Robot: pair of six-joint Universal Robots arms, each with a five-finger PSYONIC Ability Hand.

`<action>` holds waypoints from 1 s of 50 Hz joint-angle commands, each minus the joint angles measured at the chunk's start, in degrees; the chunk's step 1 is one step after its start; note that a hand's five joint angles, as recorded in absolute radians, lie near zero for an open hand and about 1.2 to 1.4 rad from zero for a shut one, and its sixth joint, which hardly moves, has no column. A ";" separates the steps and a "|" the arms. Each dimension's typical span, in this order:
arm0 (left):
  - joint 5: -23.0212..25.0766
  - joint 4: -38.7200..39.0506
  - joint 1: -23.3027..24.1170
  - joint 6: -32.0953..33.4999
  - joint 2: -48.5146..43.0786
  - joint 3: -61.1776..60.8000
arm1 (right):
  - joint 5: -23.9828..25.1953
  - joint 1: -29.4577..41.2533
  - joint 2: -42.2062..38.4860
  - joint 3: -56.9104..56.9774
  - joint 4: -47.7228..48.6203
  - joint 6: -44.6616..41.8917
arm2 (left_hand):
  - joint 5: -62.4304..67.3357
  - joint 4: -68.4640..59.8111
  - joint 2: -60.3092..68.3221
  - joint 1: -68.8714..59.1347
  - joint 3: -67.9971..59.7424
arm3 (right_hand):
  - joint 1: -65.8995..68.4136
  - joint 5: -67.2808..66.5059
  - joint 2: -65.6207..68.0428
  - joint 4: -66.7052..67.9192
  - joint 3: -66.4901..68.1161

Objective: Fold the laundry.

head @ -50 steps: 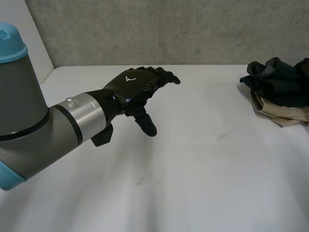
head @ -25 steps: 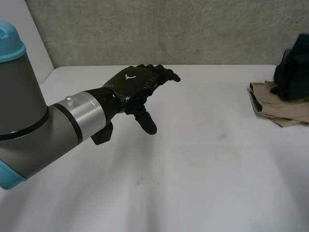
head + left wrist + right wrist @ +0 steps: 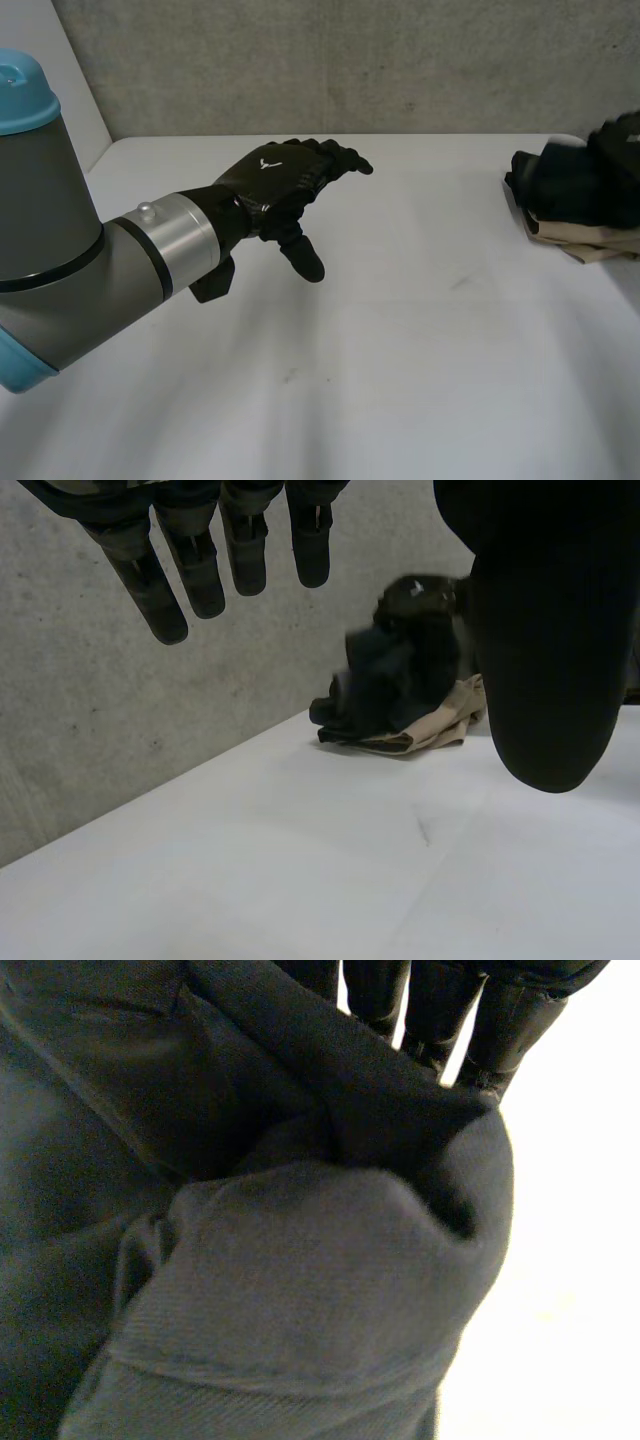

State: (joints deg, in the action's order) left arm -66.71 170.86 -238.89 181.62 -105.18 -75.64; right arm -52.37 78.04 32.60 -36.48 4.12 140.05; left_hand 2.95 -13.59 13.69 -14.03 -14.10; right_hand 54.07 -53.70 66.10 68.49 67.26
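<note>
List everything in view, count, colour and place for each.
dark garment: 1, black to dark navy, bunched on top of the beige garment at the table's far right
beige garment: 1, tan, lying under the dark garment at the far right
table: 1, white, across the foreground
wall: 1, grey concrete, behind the table
left arm: 1, grey with a light-blue cap, reaching in over the table's left side
left hand: 1, black, open with fingers straight, above the table, apart from the laundry
right hand: 1, black, at the dark garment, cloth bunched under its palm
</note>
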 commanded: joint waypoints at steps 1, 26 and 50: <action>0.00 0.00 0.00 -0.04 -0.03 -0.04 | 5.96 -3.24 4.84 -15.55 0.36 -13.75 | 1.47 -0.83 0.73 -0.39 -0.32 | 25.93 -16.30 13.90 11.51 12.74; -0.09 0.00 0.09 -0.13 0.59 -0.04 | -15.83 -4.30 17.93 -19.77 0.10 -0.57 | 1.47 -0.83 0.73 -0.39 -0.32 | -44.07 53.70 -56.10 -58.49 -57.26; -22.59 5.19 -4.39 -0.57 14.30 -2.15 | -36.84 26.63 46.23 -39.27 -2.45 22.72 | -1.22 1.86 -1.96 2.30 2.37 | -44.07 53.70 -56.10 -58.49 -57.26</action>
State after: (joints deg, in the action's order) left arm -81.85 174.88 -241.43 180.96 -93.74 -75.79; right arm -86.40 91.53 71.66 -64.45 0.51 161.67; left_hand 2.49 -12.82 13.09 -14.02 -13.24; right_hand 11.22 -3.05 12.61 13.17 11.77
